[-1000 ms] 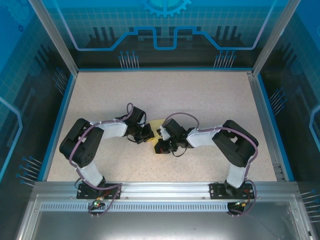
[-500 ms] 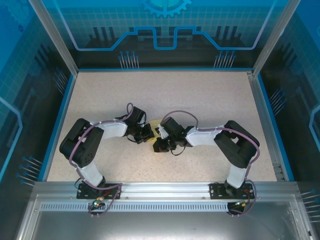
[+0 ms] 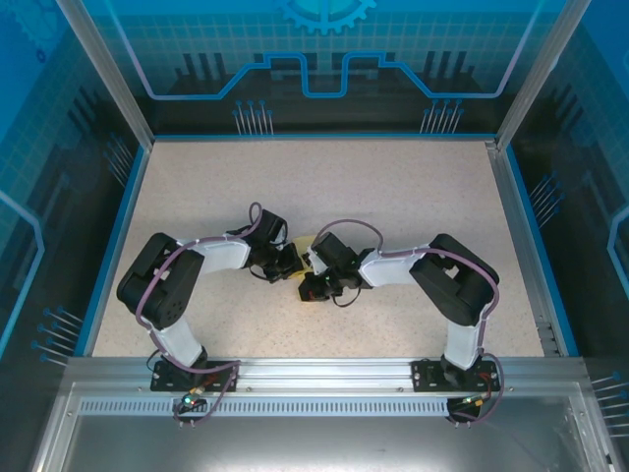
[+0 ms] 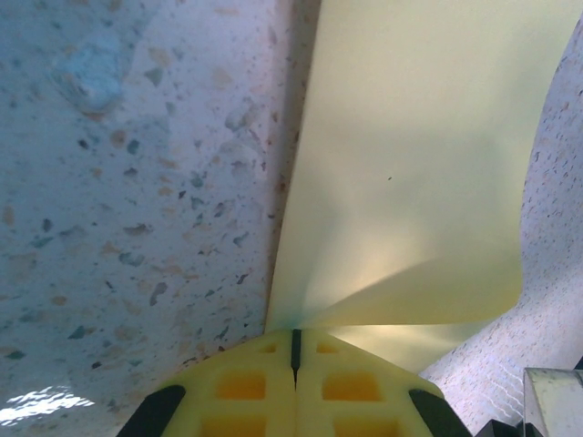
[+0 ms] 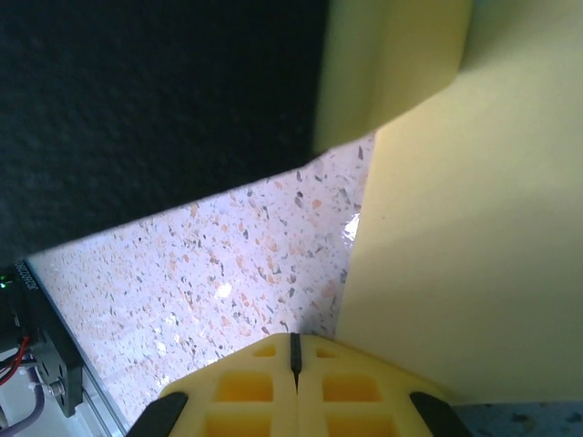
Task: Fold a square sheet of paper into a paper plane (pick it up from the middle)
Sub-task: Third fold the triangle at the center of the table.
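The square sheet of paper is pale yellow and lies mid-table between the two arms, mostly hidden under them. In the left wrist view the sheet is bent, and its folds run together into the seam of my left gripper, which is shut on it. My left gripper and right gripper almost meet over the sheet. In the right wrist view my right gripper is shut with nothing in its seam. The sheet's edge passes just right of its tip.
The speckled table is walled by blue rails and glass panels. In the right wrist view the left arm's dark body and one of its yellow fingers sit close above the paper.
The right arm has slid a little to the left, bringing its gripper closer to the left one. The left arm has stayed still.
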### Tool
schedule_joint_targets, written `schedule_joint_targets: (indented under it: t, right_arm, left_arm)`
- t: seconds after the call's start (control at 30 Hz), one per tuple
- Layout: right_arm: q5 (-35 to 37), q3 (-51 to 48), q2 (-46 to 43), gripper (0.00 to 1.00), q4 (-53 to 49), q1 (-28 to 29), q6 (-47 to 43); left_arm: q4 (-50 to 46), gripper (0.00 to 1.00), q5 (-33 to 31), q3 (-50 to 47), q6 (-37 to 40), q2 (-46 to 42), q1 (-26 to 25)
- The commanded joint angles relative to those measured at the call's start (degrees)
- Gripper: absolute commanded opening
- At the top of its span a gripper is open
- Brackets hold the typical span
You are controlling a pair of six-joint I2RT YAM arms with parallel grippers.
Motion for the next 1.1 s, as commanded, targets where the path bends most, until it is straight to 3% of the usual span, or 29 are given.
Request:
schedule_joint_targets:
  t: [0.0, 0.13, 0.5, 0.8, 1.07]
  right_arm:
    - [-0.4, -1.6, -4.8, 0.00, 0.3, -0.9, 0.9]
    - [2.4, -1.2, -7.4, 0.00, -2.3, -2.8, -1.3]
    - [4.1, 3.6, 0.4, 0.00, -8.1, -5.4, -1.9]
    - [0.5, 5.8, -4.3, 0.00, -9.9, -9.1, -2.3]
    - [-0.1, 6.3, -0.4, 0.00, -10.0, -11.6, -3.6]
  left_arm:
    - [-4.4, 0.00, -3.9, -1.7, -0.3, 1.8, -0.5]
    - [-4.3, 0.00, -3.9, -1.6, -0.2, 1.8, -0.5]
    - [-4.4, 0.00, -3.7, -1.4, 0.0, 2.1, -0.6]
    - [-5.0, 0.00, -4.0, -1.3, 0.6, 1.6, -0.6]
    - [-5.0, 0.00, -4.0, -1.3, 0.6, 1.7, -0.6]
